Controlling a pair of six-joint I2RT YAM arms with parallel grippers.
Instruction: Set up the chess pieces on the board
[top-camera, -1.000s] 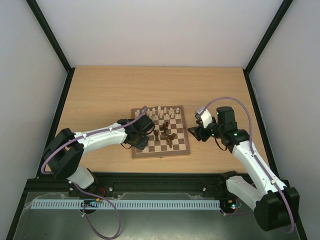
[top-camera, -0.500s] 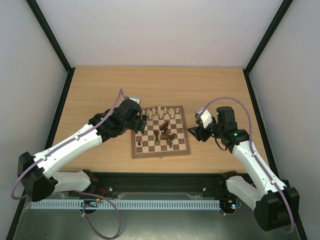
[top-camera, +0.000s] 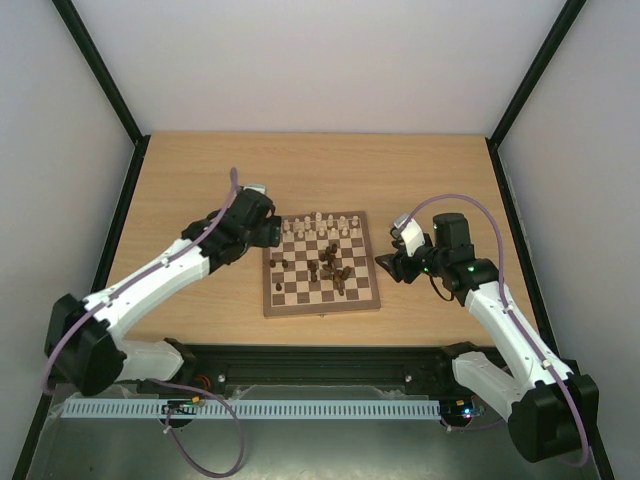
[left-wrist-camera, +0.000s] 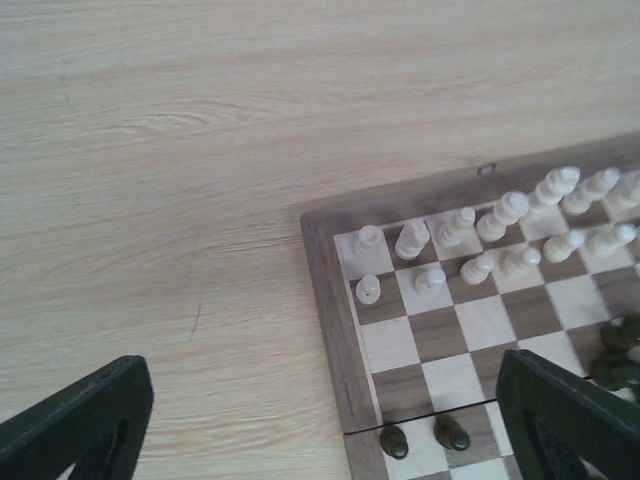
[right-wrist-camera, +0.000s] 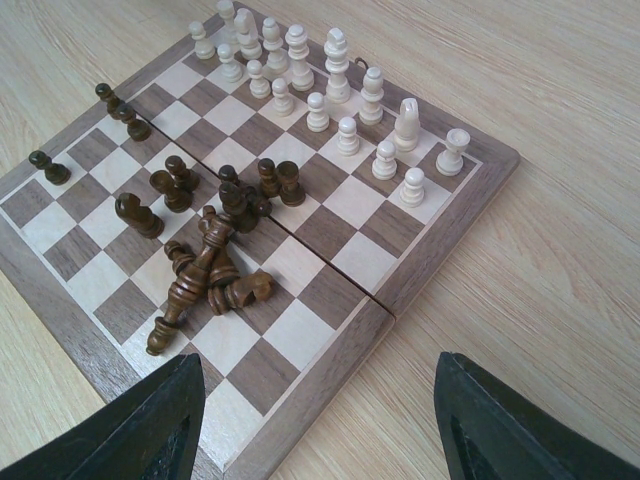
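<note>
The board (top-camera: 320, 308) lies mid-table. Cream chess pieces (top-camera: 320, 226) stand in two rows along its far edge. Dark chess pieces (top-camera: 331, 264) crowd the centre, several of them tipped over in a heap (right-wrist-camera: 205, 270). Three dark pawns (left-wrist-camera: 452, 432) stand on the left side. My left gripper (top-camera: 270, 234) hovers open above the board's far left corner, with nothing between its fingers (left-wrist-camera: 85, 420). My right gripper (top-camera: 388, 266) hangs open just off the right edge, over the board's border (right-wrist-camera: 440, 235), and is also empty.
Bare wooden table (top-camera: 200, 180) surrounds the board. Black frame posts (top-camera: 130, 200) and pale walls close in both sides and the back. The arm bases and a cable rail (top-camera: 250, 408) run along the near edge.
My left gripper has swung from the board's near left part to its far left corner and opened its jaws. The right arm has not moved.
</note>
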